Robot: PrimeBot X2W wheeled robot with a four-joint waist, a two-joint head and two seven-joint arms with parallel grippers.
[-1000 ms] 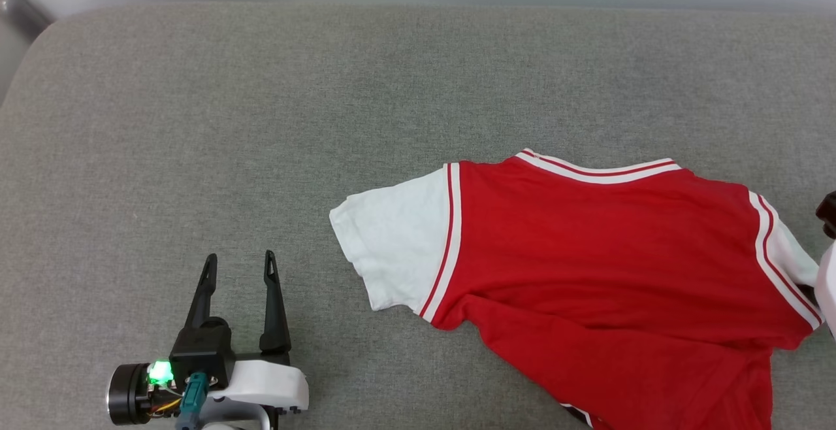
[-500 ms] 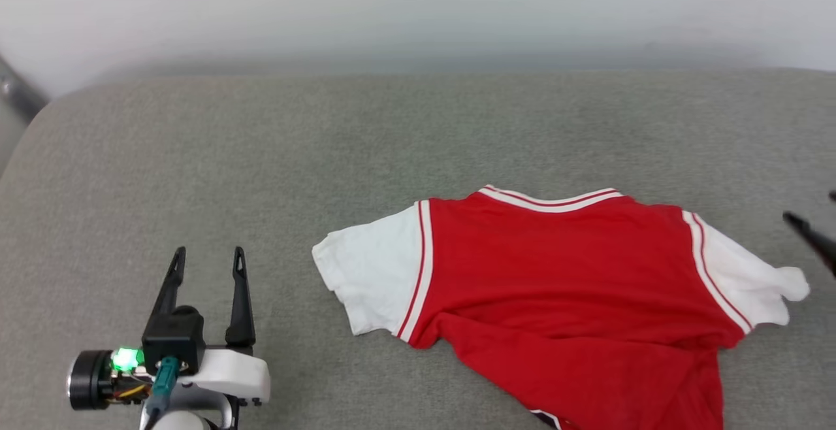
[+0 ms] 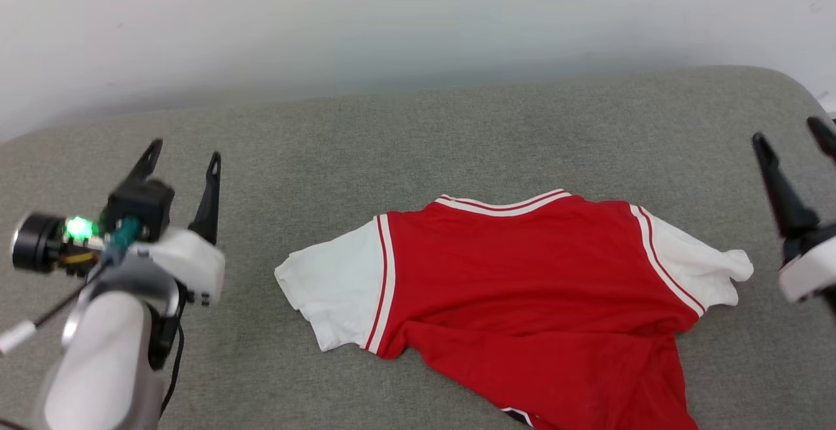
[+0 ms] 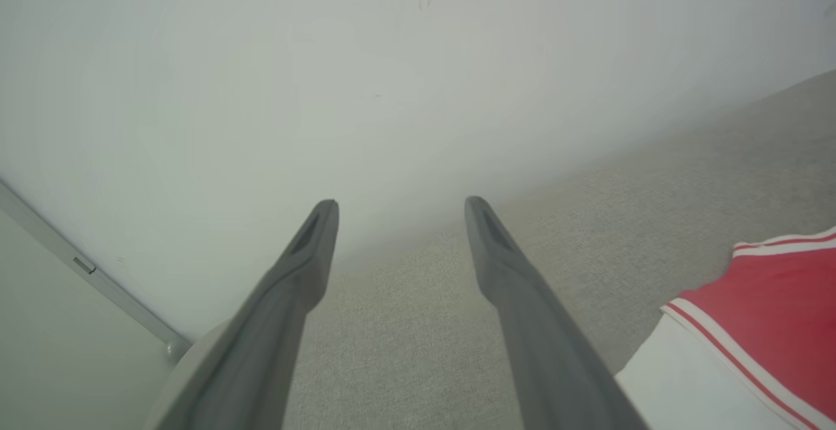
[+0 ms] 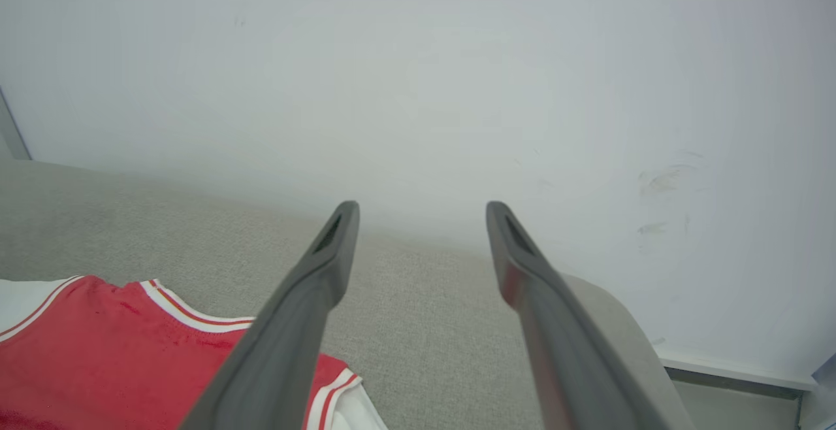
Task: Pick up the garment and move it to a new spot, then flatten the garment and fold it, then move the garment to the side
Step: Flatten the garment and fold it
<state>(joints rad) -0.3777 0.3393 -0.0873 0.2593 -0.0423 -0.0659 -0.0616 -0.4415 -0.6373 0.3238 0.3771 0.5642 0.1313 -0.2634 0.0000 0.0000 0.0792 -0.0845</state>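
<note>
Item: garment, lying rumpled on our bench. We judge flattening, folding and the side move outstanding. Left gripper, right gripper: jaws spread, empty.

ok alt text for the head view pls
A red jersey T-shirt with white striped-trim sleeves lies partly creased on a grey fabric surface. The left gripper and right gripper stand open on either side, neither touching it.

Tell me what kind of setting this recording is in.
Probably an indoor test room or lab: a grey fabric-covered surface against a bare pale wall, with a red jersey laid on it.
</note>
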